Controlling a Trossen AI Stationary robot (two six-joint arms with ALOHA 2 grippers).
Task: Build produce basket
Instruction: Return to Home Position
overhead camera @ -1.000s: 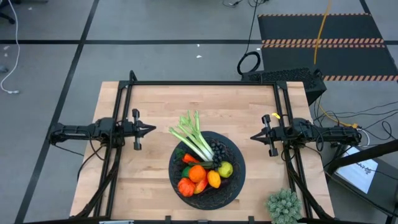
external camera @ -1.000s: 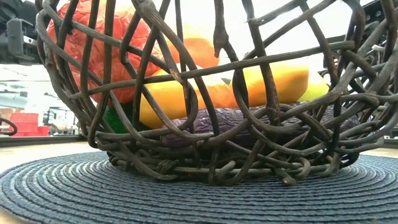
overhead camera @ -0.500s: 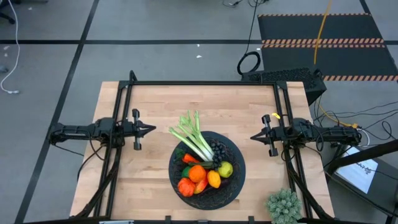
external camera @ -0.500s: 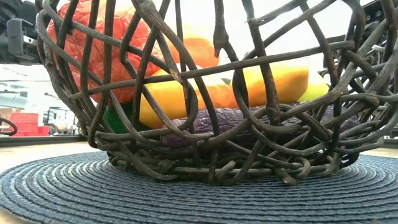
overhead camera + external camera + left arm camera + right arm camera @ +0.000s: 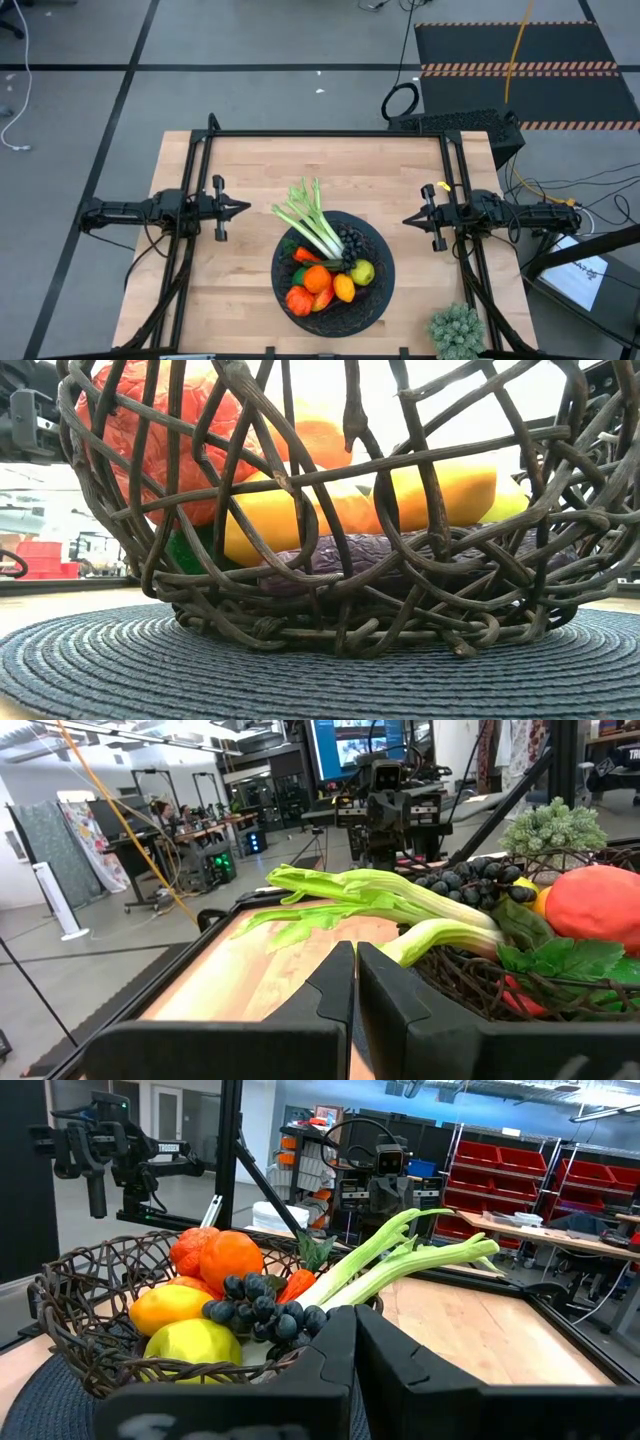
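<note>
A dark wicker basket (image 5: 333, 272) stands on a round dark woven mat (image 5: 90, 665) near the table's near edge. It holds oranges (image 5: 317, 278), a lemon (image 5: 344, 288), a yellow-green fruit (image 5: 362, 271), dark grapes (image 5: 350, 243) and a purple eggplant (image 5: 400, 550). The leek (image 5: 312, 222) lies with its white end in the basket, and its green leaves stick out over the far-left rim. My left gripper (image 5: 243, 208) hovers shut, left of the basket. My right gripper (image 5: 408, 220) hovers shut on the basket's right. Each wrist view shows its own fingers closed together (image 5: 355, 970) (image 5: 355, 1330).
A bushy pale-green spiky clump (image 5: 457, 330) sits at the table's near right corner. A black frame rail (image 5: 330, 133) runs along the far edge and down both sides. Bare wood lies between the basket and the far edge.
</note>
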